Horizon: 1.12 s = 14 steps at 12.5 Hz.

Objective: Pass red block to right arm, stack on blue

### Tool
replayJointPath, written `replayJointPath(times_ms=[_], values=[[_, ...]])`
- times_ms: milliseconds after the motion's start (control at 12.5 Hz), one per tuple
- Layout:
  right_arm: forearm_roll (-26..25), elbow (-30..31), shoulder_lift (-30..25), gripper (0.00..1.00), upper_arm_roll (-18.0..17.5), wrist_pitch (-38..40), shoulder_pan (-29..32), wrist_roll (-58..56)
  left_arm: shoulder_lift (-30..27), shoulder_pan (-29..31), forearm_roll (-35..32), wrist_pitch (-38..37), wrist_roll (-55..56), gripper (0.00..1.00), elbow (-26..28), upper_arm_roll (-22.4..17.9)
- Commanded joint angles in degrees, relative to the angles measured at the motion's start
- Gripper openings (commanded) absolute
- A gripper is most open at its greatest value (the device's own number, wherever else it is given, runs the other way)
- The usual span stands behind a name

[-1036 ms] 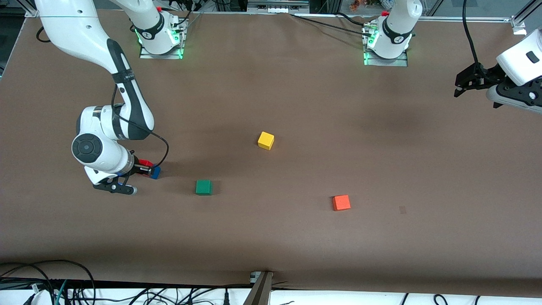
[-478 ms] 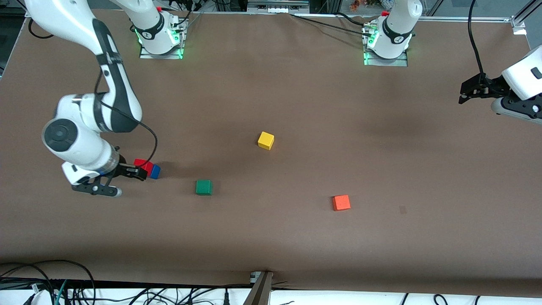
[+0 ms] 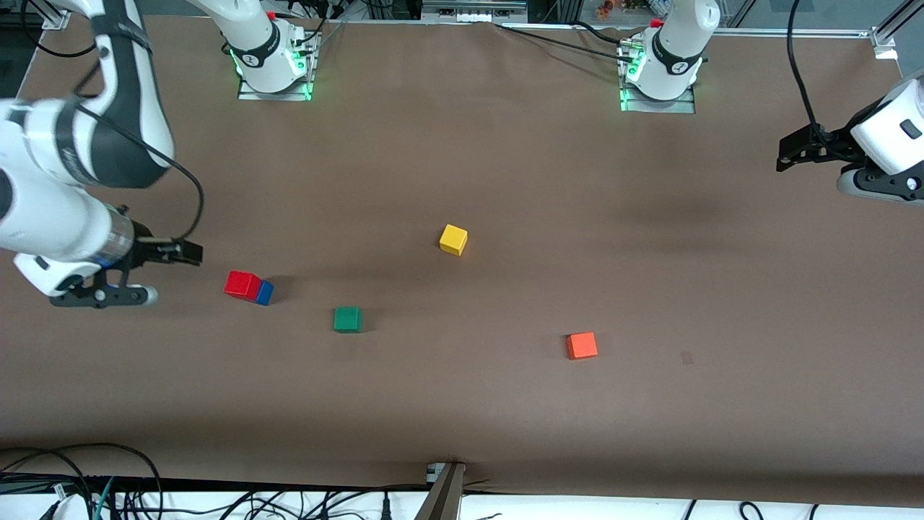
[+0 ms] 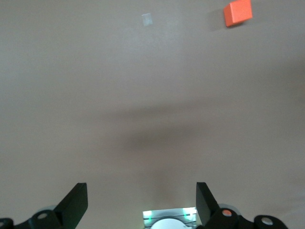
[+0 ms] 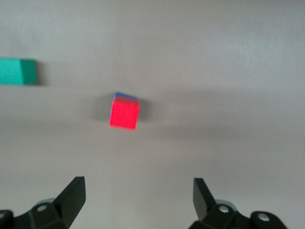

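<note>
The red block point(image 3: 241, 284) sits on top of the blue cube point(image 3: 266, 292), which shows as a sliver at its side. In the right wrist view the red block point(image 5: 125, 113) covers nearly all of the blue cube point(image 5: 126, 95). My right gripper point(image 3: 186, 251) is open and empty, raised over the table beside the stack, toward the right arm's end; it also shows in the right wrist view point(image 5: 138, 191). My left gripper point(image 3: 787, 150) is open and empty, waiting high over the left arm's end of the table; it also shows in the left wrist view point(image 4: 141, 200).
A green cube point(image 3: 347, 319) lies near the stack, toward the table's middle, and shows in the right wrist view point(image 5: 18, 71). A yellow cube point(image 3: 453, 239) lies mid-table. An orange cube point(image 3: 582, 345) lies nearer the front camera, also in the left wrist view point(image 4: 238, 13).
My right gripper has let go of the red block, leaving it on the blue cube, and has risen and drawn away toward the right arm's end. The left arm has barely moved.
</note>
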State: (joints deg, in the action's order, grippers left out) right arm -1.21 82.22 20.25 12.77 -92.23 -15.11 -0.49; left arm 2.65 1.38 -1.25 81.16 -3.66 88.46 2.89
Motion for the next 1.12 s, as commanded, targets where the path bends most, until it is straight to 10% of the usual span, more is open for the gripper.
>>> replayJointPath(times_ms=[0, 717, 1036], values=[[0.94, -6.00, -0.82, 1.00, 0.24, 8.62, 0.26, -1.44, -0.01, 0.28, -0.51, -1.00, 2.60, 1.00, -1.01, 0.19], [0.59, 2.51, -18.57, 1.00, -7.76, 13.73, 7.72, -1.71, -0.01, 3.53, 2.92, -0.21, 2.25, 1.00, -1.27, -0.51], [0.33, 0.85, -16.57, 1.00, -7.59, 16.45, 7.82, -1.97, 0.25, 3.01, 2.13, 1.28, 2.42, 1.00, -0.93, 0.10]])
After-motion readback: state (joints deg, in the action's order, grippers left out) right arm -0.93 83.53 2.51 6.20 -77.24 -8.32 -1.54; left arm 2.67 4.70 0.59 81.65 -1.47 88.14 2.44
